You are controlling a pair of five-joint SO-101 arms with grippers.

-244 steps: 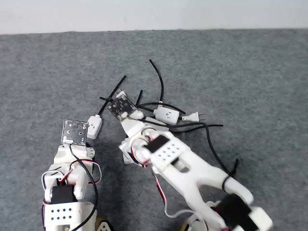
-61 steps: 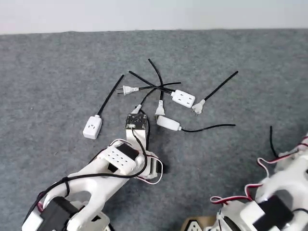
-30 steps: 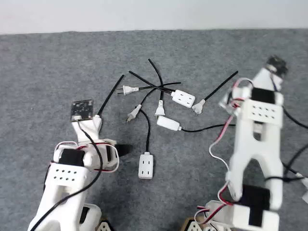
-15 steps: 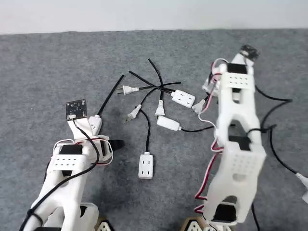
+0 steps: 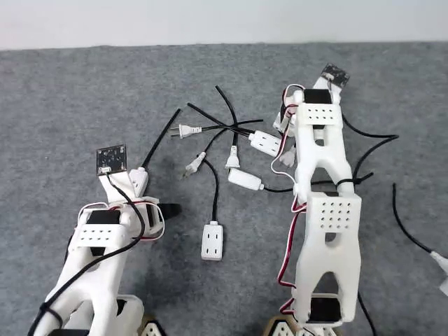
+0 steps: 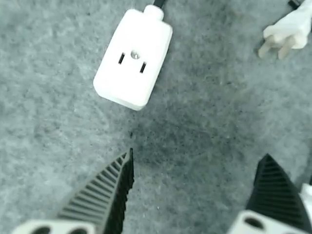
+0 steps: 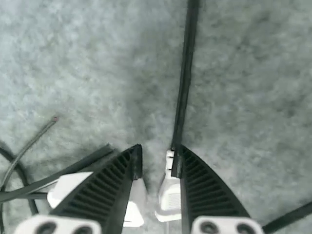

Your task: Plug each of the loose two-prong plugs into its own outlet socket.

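Observation:
My left gripper (image 6: pixel 197 158) hangs open over bare carpet, a short way from a white outlet socket (image 6: pixel 132 58) lying face up; a white two-prong plug (image 6: pixel 285 34) lies farther off. In the high view that socket (image 5: pixel 138 180) sits just ahead of the left arm (image 5: pixel 105 234). My right gripper (image 7: pixel 155 155) is part open over a white two-prong plug (image 7: pixel 166 197), whose black cord (image 7: pixel 185 73) runs straight away from the fingertips. The right arm (image 5: pixel 322 161) stretches up the right side and covers most of that plug. A socket (image 5: pixel 267 142) lies just left of the arm's wrist.
Another socket (image 5: pixel 211 241) lies in the middle foreground, its cord ending in a plug (image 5: pixel 190 166). A flat white socket (image 5: pixel 245 179), a plug (image 5: pixel 232 159) and a plug (image 5: pixel 183 130) sit among crossing black cords. One more white plug (image 5: pixel 441 262) lies at the right edge.
The right arm has swung left from the far right and now sits over the plug beside the upper socket. The left arm has stayed by its socket for the last half second.

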